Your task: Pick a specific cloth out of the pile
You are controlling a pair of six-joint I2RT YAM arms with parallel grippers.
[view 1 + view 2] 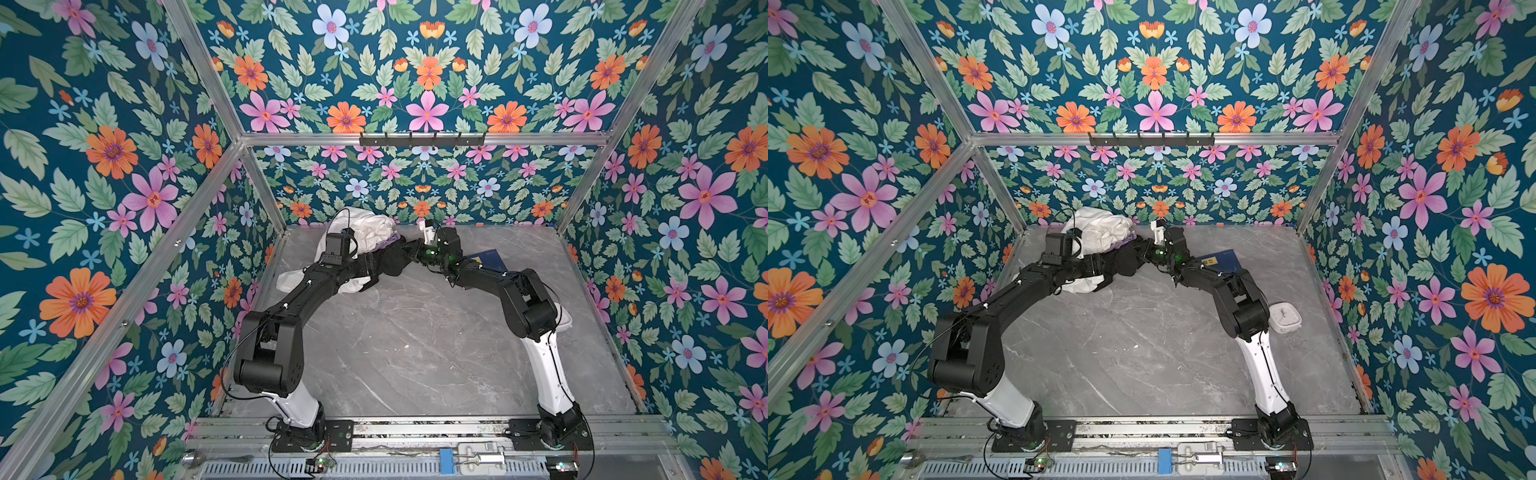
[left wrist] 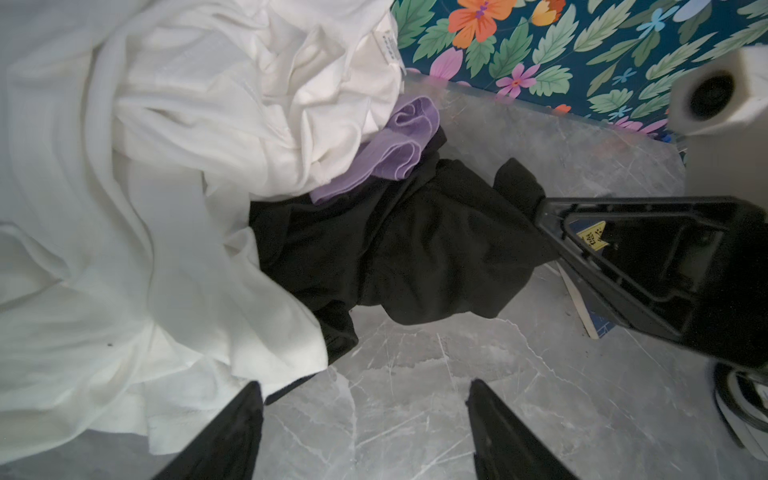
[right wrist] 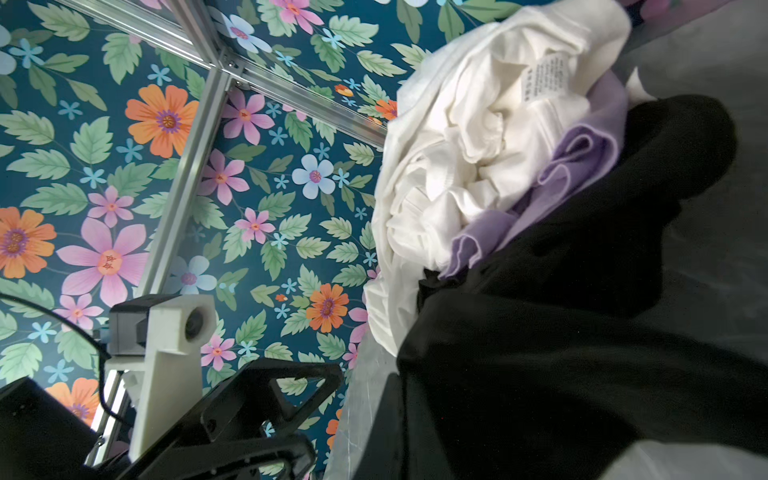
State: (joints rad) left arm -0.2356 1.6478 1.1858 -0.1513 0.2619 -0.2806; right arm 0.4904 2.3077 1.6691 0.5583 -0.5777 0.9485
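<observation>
Three garments are making up the pile near the back wall in both top views, on the grey table: a white garment is lying rearmost, a lilac cloth is peeking out beside it, and the black cloth is stretching from the white one's edge toward the right gripper, its long axis running left to right. The left gripper is blending into the dark fabric there, so its jaws are hard to make out. A blue book is lying half hidden under the right arm, a white clock beside that arm's elbow. Left wrist view: the left gripper's fingers are standing wide apart over bare table, while the right gripper is pinching shut on the black cloth's corner; the white garment is covering its other end. Right wrist view: the black cloth is filling the foreground and hiding the right gripper's own fingertips
</observation>
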